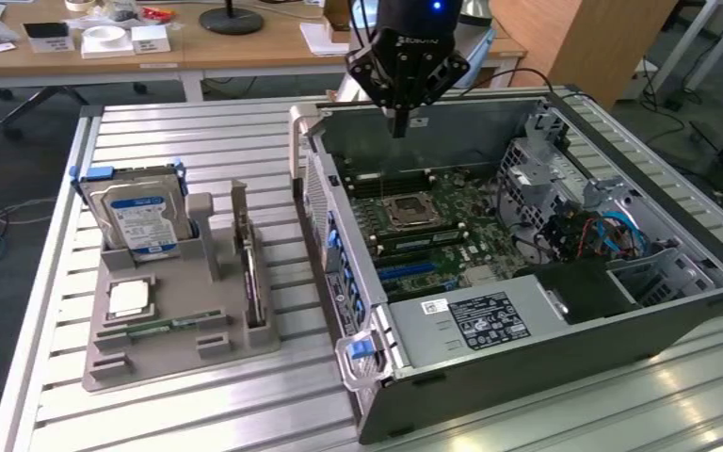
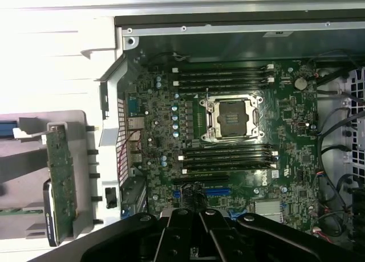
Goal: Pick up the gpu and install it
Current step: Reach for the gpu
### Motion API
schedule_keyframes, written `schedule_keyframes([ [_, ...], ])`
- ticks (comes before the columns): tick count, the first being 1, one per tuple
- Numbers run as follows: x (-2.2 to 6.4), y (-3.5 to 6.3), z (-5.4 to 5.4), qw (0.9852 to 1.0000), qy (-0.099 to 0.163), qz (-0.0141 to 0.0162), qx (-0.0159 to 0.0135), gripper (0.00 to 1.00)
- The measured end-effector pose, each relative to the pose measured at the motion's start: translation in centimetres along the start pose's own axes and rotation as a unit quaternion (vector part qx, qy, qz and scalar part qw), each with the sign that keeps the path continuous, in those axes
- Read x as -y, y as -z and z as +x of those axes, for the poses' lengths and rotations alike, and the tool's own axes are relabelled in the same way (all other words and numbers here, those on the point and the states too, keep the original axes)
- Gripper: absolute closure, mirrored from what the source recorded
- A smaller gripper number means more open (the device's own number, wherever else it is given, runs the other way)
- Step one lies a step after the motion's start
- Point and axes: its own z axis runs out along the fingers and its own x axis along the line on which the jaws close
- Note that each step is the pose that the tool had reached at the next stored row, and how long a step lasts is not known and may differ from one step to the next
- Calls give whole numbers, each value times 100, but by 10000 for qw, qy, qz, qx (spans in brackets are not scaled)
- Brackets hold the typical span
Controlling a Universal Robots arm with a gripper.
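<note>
Computer case lies open on bench, no card installed. Grey holder at case's 9 o'clock in exterior view. Gripper above case's motherboard, pressed together, empty. Gpu upright in holder, untouched: pick-up and install remain.

Exterior view: high, off arm, angled down across counter, mid-distance; takes in open case and, at exterior view's left, rack.
Wrist view: above case, facing nearly straight down, close on motherboard; own claw in foreground.
Shared: motherboard, socket, probably rack edge.
</note>
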Motion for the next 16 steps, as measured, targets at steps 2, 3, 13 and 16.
schedule_keyframes([
  [2,0,0,5,10000,1,0,0,89],
  [3,1,0,7,10000,1,0,0,89],
  [13,3,1,33,10000,0,0,0,89],
  [16,4,1,49,10000,0,0,0,89],
])
